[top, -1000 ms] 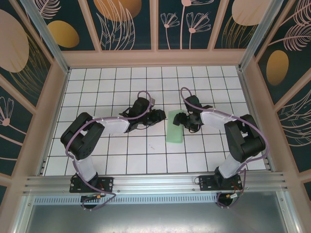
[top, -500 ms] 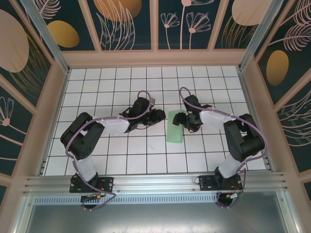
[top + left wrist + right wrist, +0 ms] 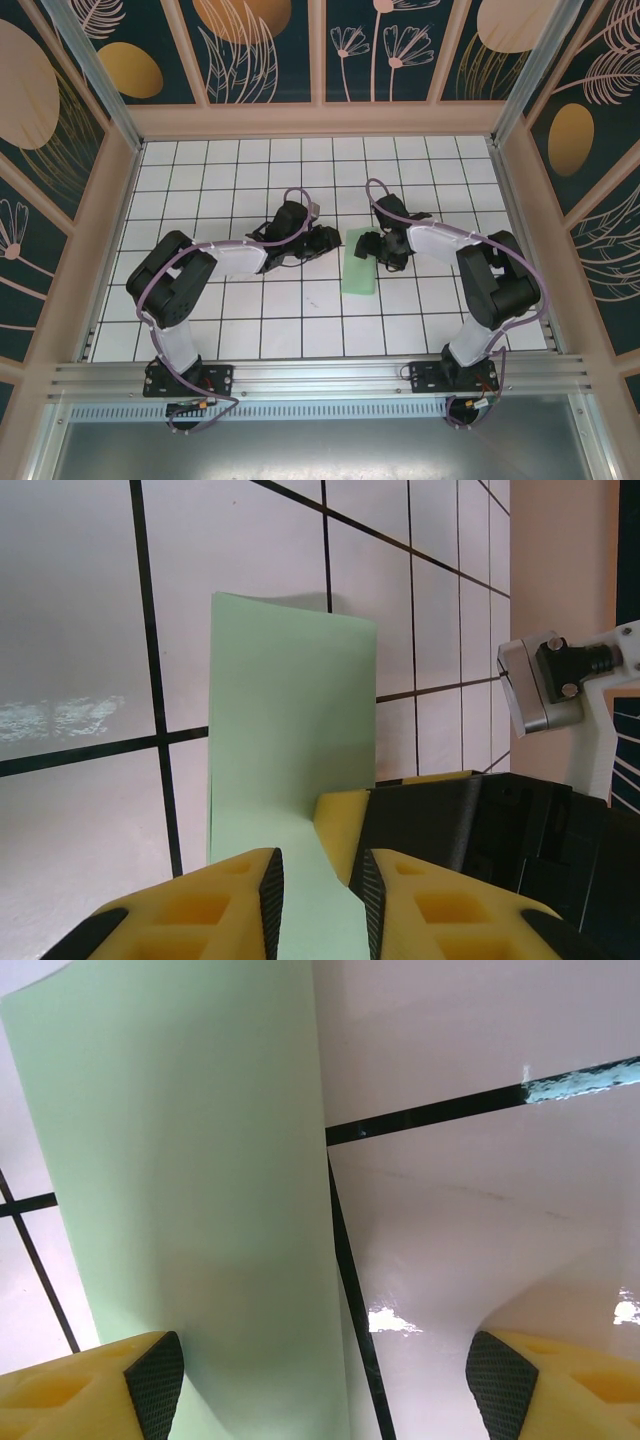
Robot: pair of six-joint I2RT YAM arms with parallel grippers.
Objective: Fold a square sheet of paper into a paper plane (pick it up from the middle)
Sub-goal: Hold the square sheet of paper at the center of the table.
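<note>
Mint paper (image 3: 358, 275) on gridded table (image 3: 250, 322)

The right pincer (image 3: 362, 246) partly hides the far end of the square sheet of paper (image 3: 359, 278).

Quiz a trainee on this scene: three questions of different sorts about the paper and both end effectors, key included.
1. True or false: the paper is crumpled into a ball.
2. Which jaws stand wider apart? A) left end effector B) right end effector
3. Fill in: the paper lies on the white gridded ____.

Key:
1. False. It lies flat as a narrow rectangle.
2. B. The wrist views show the right fingers far apart and the left ones with a slim gap.
3. table
</note>
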